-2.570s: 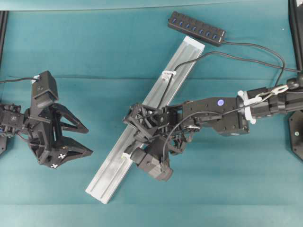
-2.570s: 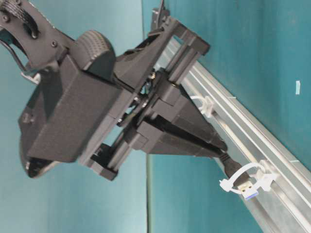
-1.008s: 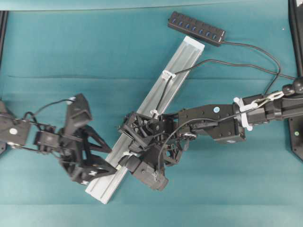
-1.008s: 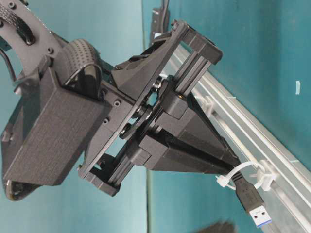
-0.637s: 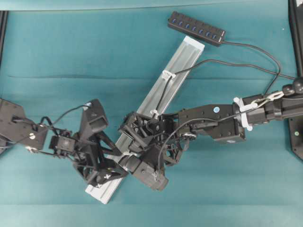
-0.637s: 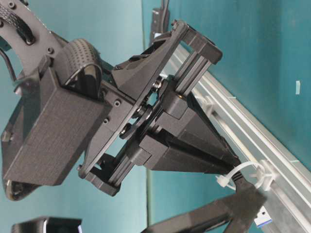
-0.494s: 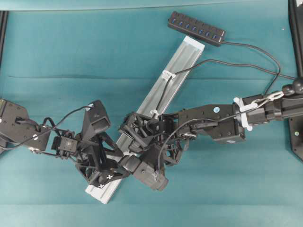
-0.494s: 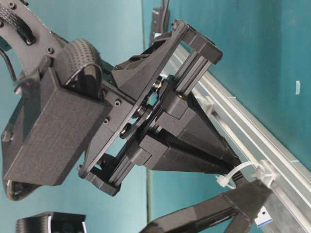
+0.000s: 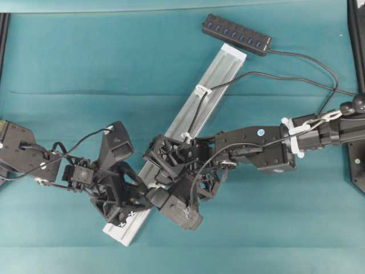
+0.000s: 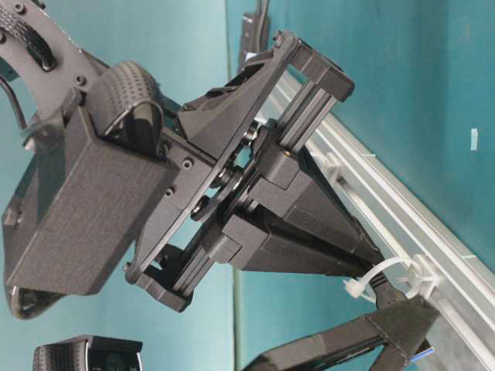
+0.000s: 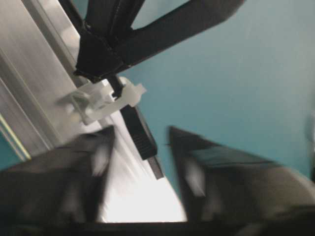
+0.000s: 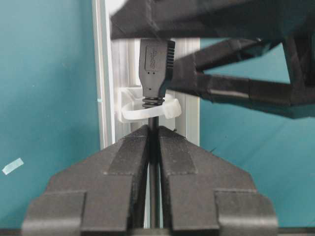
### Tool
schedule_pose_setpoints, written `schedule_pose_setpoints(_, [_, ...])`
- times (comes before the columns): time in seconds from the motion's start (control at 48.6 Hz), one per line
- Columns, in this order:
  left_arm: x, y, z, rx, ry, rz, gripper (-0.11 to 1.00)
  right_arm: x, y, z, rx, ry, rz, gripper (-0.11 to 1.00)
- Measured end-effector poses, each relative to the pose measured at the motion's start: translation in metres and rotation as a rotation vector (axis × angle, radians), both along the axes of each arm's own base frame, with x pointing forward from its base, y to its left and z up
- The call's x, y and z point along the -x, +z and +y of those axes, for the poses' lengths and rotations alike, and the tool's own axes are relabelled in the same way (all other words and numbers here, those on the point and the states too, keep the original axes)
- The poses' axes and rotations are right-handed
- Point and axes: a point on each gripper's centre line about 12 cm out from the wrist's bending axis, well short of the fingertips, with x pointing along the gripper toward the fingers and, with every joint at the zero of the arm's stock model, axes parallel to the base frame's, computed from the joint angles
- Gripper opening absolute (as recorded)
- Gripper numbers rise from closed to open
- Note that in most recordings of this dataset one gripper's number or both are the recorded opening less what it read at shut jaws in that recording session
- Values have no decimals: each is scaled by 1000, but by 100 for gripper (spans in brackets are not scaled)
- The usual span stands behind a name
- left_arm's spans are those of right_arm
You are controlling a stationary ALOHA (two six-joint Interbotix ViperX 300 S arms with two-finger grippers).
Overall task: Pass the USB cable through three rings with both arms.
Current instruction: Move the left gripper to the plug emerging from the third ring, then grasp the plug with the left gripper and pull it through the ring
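Note:
The black USB cable [image 9: 274,77] runs from the hub down the rail through the upper ring [image 9: 202,89] and the middle ring [image 9: 185,137]. My right gripper [image 12: 153,129] is shut on the cord just behind the lowest ring [image 12: 147,110]. The plug [image 12: 156,69] sticks out past that ring. My left gripper [image 11: 141,132] has come from the other side. Its blurred fingers [image 11: 187,157] stand on either side of the plug [image 11: 142,140], with narrow gaps still showing. In the table-level view a left finger [image 10: 387,325] hides most of the plug below the ring [image 10: 387,278].
The silver rail [image 9: 219,71] lies diagonally on the teal table. The black multi-port hub [image 9: 236,34] sits at its upper end. Both arms crowd the rail's lower end. A slack loop of cable lies at the right [image 9: 328,68].
My left arm has swung in from the left to the rail's lower end, and its fingers have narrowed around the plug. The right gripper has pushed the plug further through the ring, still shut on the cord.

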Motion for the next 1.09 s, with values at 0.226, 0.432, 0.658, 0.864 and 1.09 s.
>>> schedule_pose_setpoints(0.226, [1,0,0,0,0,0,12,1,-1,1,-2,0,3,6])
schedule_pose_setpoints(0.432, [1,2,0,0,0,-2,12,1,0,1,-2,0,3,6])
schedule_pose_setpoints(0.658, [1,2,1,1,2,-1,12,1,0,-1,-2,-3,5,6])
schedule_pose_setpoints(0.864, [1,2,1,3,3,-1,12,2,-1,-2,-2,-6,8,6])
schedule_pose_setpoints(1.09, [1,1,1,2,4,8,12,4,-2,-5,-4,-11,28,10])
